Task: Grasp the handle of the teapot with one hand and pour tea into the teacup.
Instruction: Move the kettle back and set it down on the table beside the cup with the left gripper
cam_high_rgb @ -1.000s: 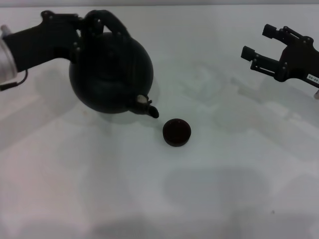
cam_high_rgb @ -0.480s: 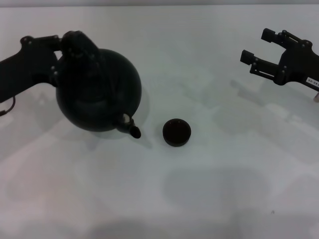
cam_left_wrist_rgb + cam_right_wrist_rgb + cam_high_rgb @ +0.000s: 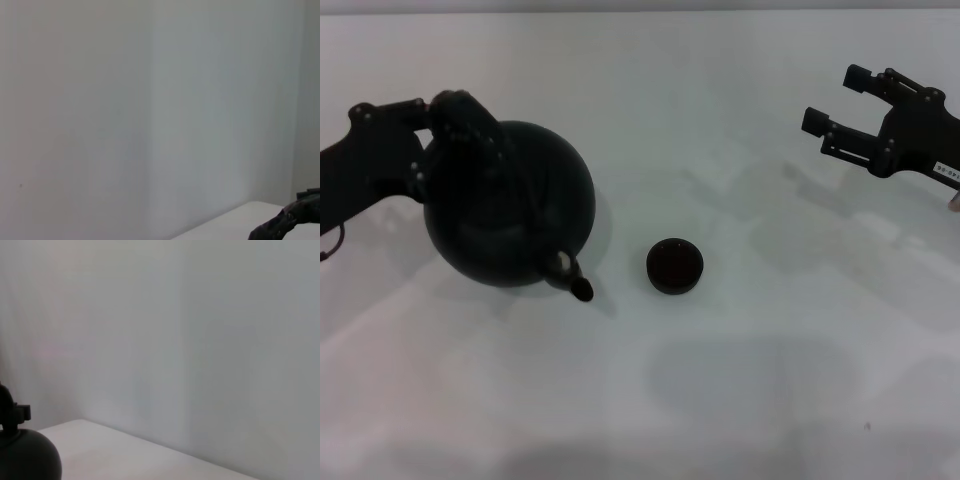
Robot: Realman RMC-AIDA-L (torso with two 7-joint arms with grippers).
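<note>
The large round black teapot [image 3: 508,205] is at the left of the head view, its short spout [image 3: 575,286] pointing toward me and right. Its arched black handle [image 3: 470,120] rises at the pot's far left. My left gripper [image 3: 432,118] is shut on the handle and holds the pot. The small dark teacup [image 3: 674,266] stands on the white table, right of the spout and apart from it. My right gripper [image 3: 840,105] is open and empty at the far right. The teapot's body also shows in the right wrist view [image 3: 27,457].
The white table [image 3: 740,400] is bare around the cup. The left wrist view shows a pale wall and a dark part of the other arm [image 3: 290,222] at its edge.
My left gripper has carried the teapot left and toward me, away from the cup. The spout has swung down and further from the cup. The right arm has barely moved.
</note>
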